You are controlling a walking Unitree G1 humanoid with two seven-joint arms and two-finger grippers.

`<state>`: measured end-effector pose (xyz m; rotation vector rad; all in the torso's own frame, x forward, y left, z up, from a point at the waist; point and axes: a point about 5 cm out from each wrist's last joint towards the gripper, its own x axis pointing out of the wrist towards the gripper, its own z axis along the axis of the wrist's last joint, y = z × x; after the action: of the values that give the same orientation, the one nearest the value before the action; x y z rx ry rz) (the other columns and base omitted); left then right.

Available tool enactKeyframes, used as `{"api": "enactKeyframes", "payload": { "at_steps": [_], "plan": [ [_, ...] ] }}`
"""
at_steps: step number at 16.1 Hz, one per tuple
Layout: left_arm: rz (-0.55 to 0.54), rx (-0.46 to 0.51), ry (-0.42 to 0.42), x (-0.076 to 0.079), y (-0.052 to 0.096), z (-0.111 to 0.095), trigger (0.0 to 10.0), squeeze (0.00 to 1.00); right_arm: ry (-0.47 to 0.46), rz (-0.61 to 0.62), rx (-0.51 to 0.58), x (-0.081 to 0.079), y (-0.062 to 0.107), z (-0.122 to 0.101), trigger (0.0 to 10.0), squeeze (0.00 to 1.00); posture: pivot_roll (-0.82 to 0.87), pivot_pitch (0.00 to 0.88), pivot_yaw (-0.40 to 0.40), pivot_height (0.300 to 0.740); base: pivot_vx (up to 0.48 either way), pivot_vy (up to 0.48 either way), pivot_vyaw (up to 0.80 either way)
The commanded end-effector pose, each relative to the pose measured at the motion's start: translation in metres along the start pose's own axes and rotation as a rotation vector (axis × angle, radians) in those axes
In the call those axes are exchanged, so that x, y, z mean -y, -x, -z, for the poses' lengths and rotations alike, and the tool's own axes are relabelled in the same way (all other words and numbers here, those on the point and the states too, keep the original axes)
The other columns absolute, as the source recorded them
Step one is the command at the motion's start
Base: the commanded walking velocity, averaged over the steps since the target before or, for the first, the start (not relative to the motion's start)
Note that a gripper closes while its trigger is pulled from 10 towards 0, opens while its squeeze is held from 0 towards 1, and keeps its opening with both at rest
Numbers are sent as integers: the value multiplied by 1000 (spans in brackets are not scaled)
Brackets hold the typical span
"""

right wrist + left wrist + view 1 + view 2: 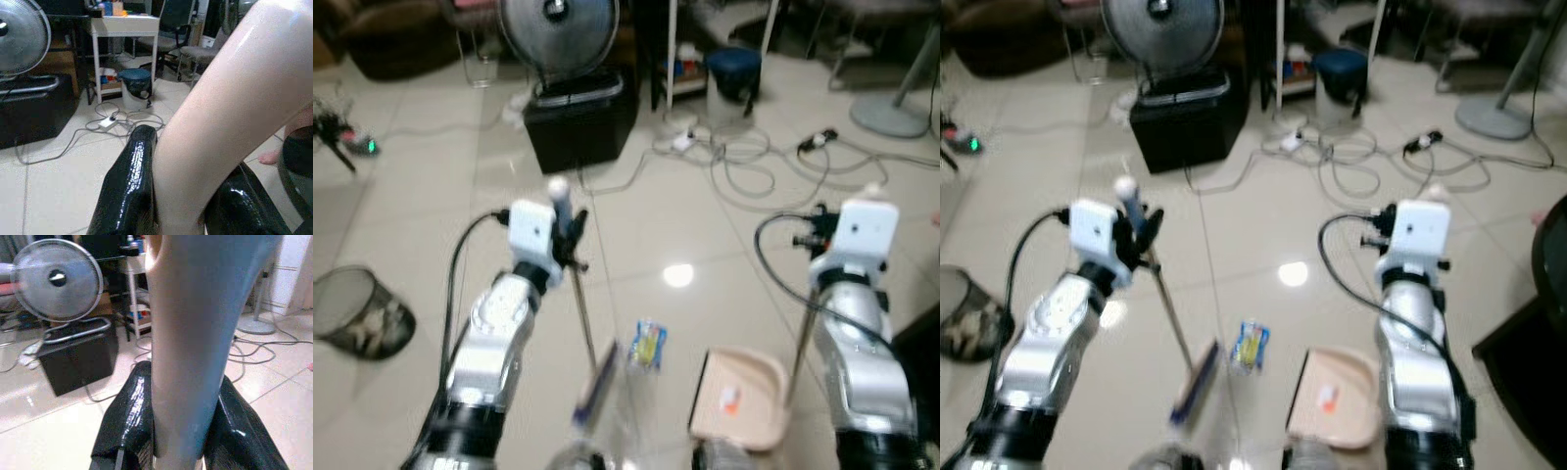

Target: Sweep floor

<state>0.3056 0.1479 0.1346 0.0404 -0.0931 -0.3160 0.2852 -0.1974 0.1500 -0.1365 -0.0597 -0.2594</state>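
Tiled floor (401, 215) with wrapper (648, 345), dustpan (739, 397), cables (744, 162)

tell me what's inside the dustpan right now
A small orange scrap lies on the beige dustpan, which the right gripper holds by its handle. The rest of the tray looks bare, right up to its near edge.

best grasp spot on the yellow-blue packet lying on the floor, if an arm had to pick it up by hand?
Pinch the packet across its narrow width, coming straight down from above. It lies flat on the tile between the broom head and the dustpan, so side approaches look crowded. Both grippers are occupied: left gripper holds the broom handle, right gripper the dustpan handle.
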Motion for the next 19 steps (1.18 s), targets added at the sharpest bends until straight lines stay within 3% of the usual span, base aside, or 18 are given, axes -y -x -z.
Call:
{"api": "enactKeyframes", "payload": {
  "at_steps": [1,5,8,14,16,19],
  "plan": [
    [-26,31,-29,-6,-1,-8,10000,0,-17,-17,31,-4,0,-6,10000,0,-83,128,78,740,0,0,0],
    [-64,107,-70,-9,-3,-17,10000,0,-71,-39,11,-9,1,-3,10000,0,-82,129,78,740,166,0,-166],
    [-87,121,-69,-13,-3,-19,10000,0,-50,-33,30,-10,0,-5,10000,0,-80,121,78,740,415,0,-583],
    [-112,127,-81,-15,-2,-18,10000,0,-32,-58,55,-11,-1,-6,10000,0,-78,115,77,740,433,0,0],
    [-115,130,-84,-15,-1,-17,10000,0,19,-93,53,-13,-2,-5,10000,0,-78,113,76,740,435,0,0],
    [-118,129,-87,-16,0,-17,10000,0,26,-86,51,-14,-1,-4,10000,0,-77,112,76,740,436,0,758]
  ]
}}
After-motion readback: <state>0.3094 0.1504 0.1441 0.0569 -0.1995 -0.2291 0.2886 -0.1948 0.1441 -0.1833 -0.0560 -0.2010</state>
